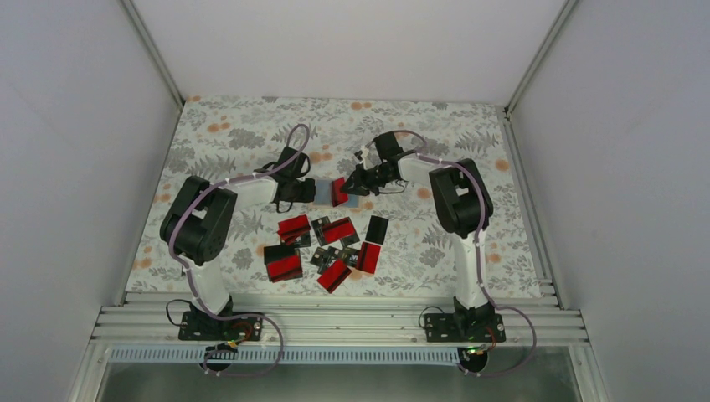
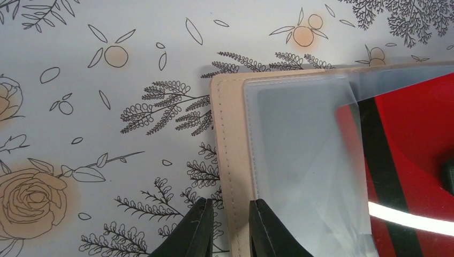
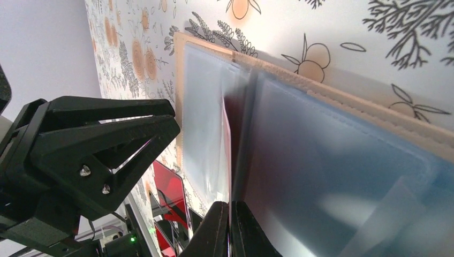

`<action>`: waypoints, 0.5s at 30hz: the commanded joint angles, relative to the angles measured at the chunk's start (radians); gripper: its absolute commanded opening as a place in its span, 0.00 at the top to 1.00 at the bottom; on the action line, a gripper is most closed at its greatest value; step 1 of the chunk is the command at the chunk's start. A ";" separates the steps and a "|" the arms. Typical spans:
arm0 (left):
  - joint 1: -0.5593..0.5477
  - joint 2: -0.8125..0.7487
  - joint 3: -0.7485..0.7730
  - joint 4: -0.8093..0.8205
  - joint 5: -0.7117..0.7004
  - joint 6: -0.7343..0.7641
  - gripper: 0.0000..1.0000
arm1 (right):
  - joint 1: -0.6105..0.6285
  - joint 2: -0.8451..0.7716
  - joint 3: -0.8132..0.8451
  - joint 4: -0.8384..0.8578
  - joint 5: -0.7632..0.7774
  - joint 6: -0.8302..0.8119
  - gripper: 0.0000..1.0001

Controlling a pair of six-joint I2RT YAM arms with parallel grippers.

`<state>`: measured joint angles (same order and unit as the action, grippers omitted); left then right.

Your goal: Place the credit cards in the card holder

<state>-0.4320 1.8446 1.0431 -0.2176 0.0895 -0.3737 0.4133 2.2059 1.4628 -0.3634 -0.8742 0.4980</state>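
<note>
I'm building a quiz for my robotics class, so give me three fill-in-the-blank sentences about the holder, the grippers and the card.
1. The holder lies ____, its clear sleeves showing.
2. The gripper part open over its stitched edge belongs to the ____ arm.
3. The right gripper pinches a card that is mostly ____.

Missing words: open; left; red.

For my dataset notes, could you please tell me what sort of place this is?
Likely a robot test cell in a lab: plain white walls, aluminium frame rails, and a floral-covered table.
</note>
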 commanded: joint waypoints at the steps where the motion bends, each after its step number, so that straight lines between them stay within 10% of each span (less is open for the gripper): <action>1: 0.006 0.017 -0.012 0.022 0.021 0.013 0.82 | -0.007 0.040 0.032 0.030 -0.014 0.033 0.96; 15: 0.006 0.004 -0.077 0.062 0.078 -0.016 0.84 | -0.003 0.059 0.031 0.103 -0.004 0.099 0.96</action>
<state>-0.4286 1.8442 1.0008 -0.1543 0.1368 -0.3782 0.4110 2.2452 1.4834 -0.2958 -0.8993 0.5617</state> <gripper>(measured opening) 0.163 0.044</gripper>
